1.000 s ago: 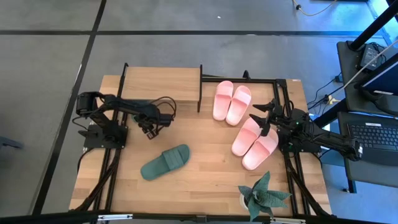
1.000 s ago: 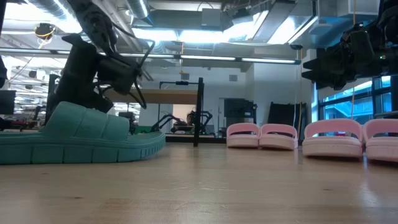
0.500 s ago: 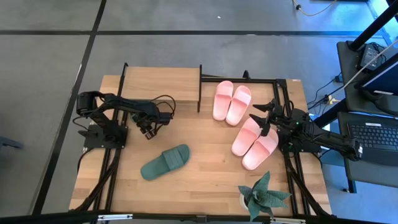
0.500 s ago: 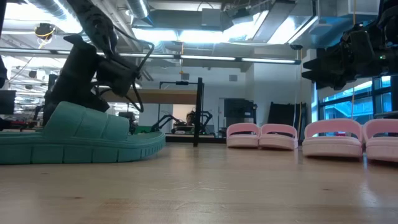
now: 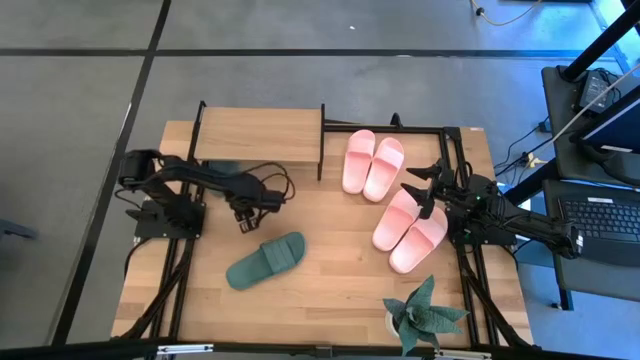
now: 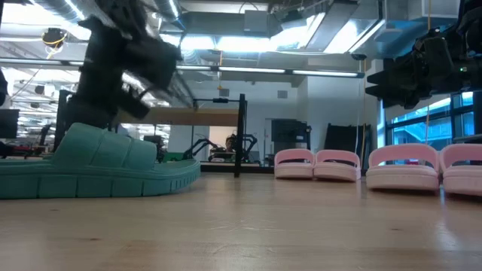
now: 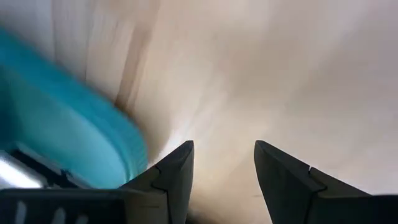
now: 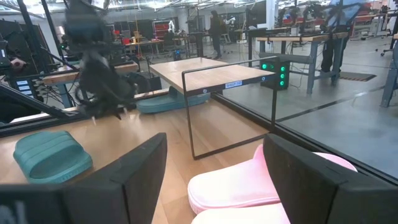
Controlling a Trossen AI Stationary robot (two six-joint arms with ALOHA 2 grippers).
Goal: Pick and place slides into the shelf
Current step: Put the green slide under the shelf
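Observation:
One dark green slide [image 5: 265,260] lies sole-down on the table, large at the low view's left [image 6: 98,165]. Its mate [image 8: 168,102] rests on the table under the shelf [image 5: 260,135]. One pink pair [image 5: 372,165] sits right of the shelf, and a second pink pair [image 5: 408,230] lies nearer the right arm. My left gripper [image 5: 246,220] hangs open above the table between the shelf and the loose green slide, fingers pointing down [image 7: 224,146]. My right gripper [image 5: 420,180] hovers open over the second pink pair [image 8: 214,140].
A potted plant [image 5: 425,315] stands at the table's near right corner. A black metal frame [image 5: 455,140] borders the right side. Bare wood lies around the loose green slide, between it and the pink pairs.
My left gripper has drawn back from the shelf toward the table's near edge and a little right, closer to the loose green slide, and shows blurred in the low view. The slides and my right arm have kept still.

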